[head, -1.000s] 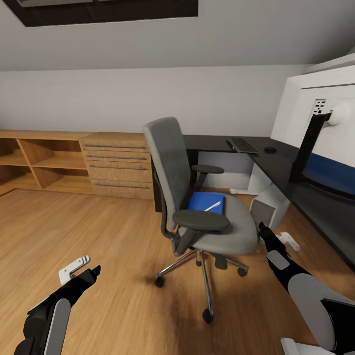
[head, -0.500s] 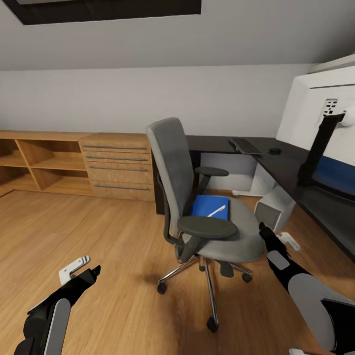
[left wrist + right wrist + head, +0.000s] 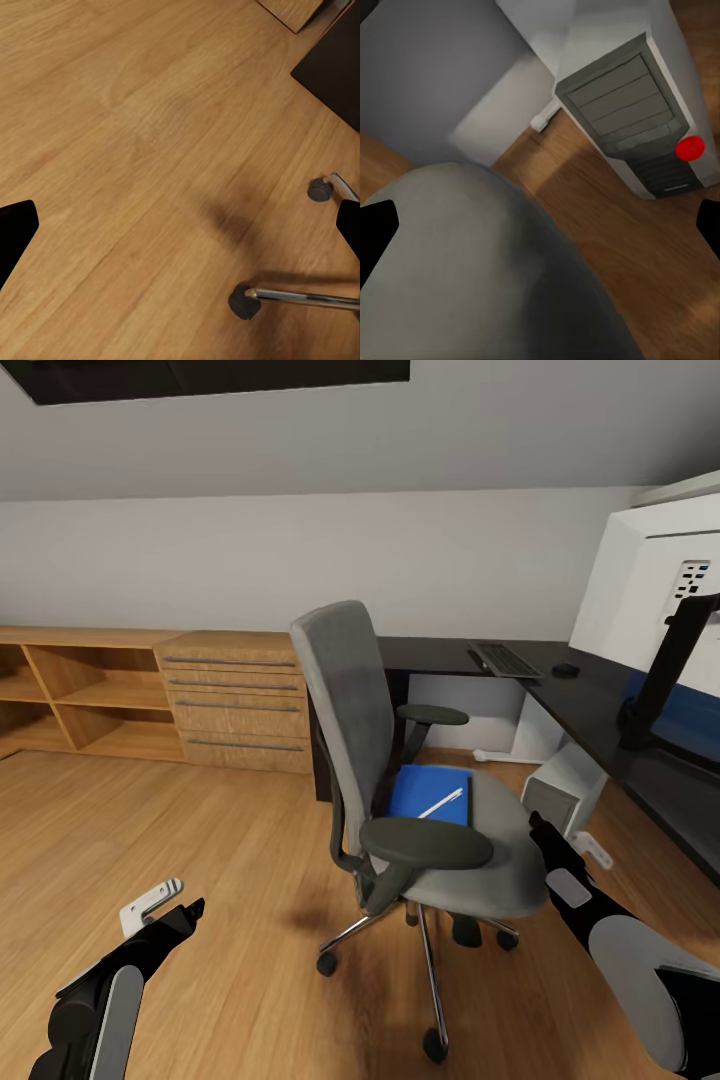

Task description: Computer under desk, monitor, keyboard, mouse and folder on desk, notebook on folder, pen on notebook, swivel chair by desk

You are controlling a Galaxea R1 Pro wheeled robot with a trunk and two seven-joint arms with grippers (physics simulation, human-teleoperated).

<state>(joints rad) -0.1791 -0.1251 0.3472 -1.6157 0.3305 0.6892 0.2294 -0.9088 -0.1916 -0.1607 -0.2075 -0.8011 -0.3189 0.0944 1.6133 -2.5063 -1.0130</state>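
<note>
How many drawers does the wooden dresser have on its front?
4 drawers on the wooden dresser, stacked one above another: top, second, third, bottom. The swivel chair may hide its right end.

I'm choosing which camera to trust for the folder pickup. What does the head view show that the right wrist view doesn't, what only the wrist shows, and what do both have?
Head view alone: the blue folder on the swivel chair seat with the white pen lying on it, plus the keyboard, mouse and monitor on the black desk.

Right wrist view alone: the red spot low on the computer's grey front panel.

Both: the computer on the wooden floor and the chair's grey seat.
</note>
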